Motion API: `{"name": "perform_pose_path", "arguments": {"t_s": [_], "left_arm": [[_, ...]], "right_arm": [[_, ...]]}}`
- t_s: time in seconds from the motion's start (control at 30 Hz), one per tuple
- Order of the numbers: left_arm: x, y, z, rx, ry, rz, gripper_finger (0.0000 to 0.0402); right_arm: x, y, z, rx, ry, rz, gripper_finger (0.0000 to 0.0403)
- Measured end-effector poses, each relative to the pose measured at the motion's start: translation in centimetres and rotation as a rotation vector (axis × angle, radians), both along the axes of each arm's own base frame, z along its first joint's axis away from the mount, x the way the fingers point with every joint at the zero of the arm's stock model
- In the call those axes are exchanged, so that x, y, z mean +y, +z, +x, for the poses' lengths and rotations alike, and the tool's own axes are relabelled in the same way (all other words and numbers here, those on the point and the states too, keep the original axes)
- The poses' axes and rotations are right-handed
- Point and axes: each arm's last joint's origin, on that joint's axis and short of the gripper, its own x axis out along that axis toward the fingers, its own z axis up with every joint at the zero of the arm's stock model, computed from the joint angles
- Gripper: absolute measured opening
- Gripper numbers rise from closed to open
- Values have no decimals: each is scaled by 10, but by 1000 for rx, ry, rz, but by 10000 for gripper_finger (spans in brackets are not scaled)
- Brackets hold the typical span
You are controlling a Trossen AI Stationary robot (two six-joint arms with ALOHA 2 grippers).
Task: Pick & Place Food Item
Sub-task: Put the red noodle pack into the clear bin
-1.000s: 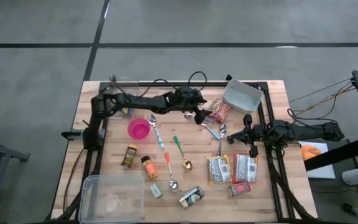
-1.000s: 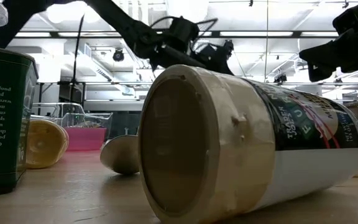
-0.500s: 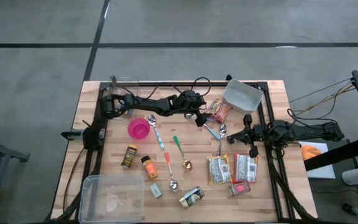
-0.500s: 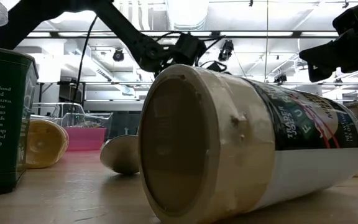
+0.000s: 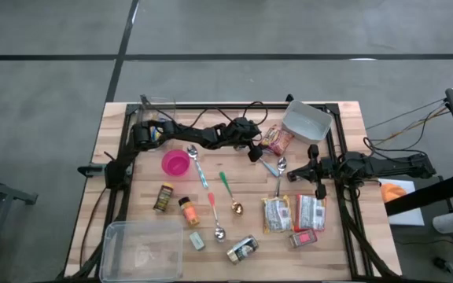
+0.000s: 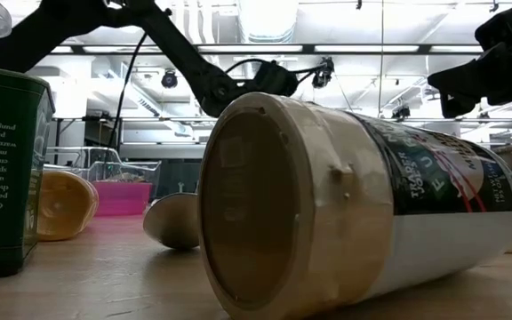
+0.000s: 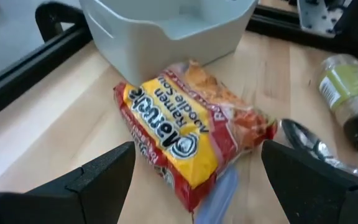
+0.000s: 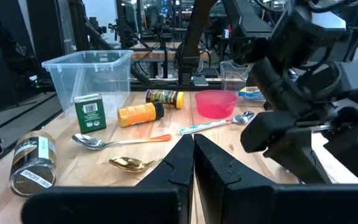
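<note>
A: Reaching across the back of the table (image 5: 344, 118), the left arm lies low and stretched out; the left gripper (image 5: 255, 152) has its fingers (image 7: 98, 177) spread wide, empty, just short of the ramen packet (image 7: 188, 134).

B: Packet location?

A: Flat on the wood, touching the foot of the grey bin (image 7: 166, 28), a spoon (image 7: 306, 137) close beside it.

B: Right arm?

A: Parked at the right edge; the right gripper (image 5: 314, 170) has its fingers (image 8: 179, 165) pressed together, holding nothing.

B: Containers, left to right?

A: Clear tub (image 5: 142, 250) at the front left, contents hard to tell. Pink bowl (image 5: 175, 163), nothing visible inside. Grey bin at the back right, nothing visible inside.
</note>
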Motion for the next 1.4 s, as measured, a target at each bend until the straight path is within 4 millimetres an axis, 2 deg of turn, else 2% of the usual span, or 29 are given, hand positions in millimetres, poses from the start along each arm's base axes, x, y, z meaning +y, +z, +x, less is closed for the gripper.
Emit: {"name": "perform_pose_path", "arguments": {"t_s": [0.23, 0.37, 0.67, 1.1, 1.4], "left_arm": [[-8, 7, 5, -19, -18, -8, 353], [-18, 15, 7, -35, -44, -6, 353], [-45, 14, 12, -3, -15, 5, 353], [-42, -2, 12, 20, 124, 17, 353], [-34, -27, 12, 46, 173, 17, 353]], "right_arm": [[0, 0, 0, 0, 1, 0, 10], [0, 0, 0, 0, 1, 0, 10], [0, 0, 0, 0, 1, 0, 10], [0, 0, 0, 0, 1, 0, 10], [0, 0, 0, -1, 1, 0, 10]]}}
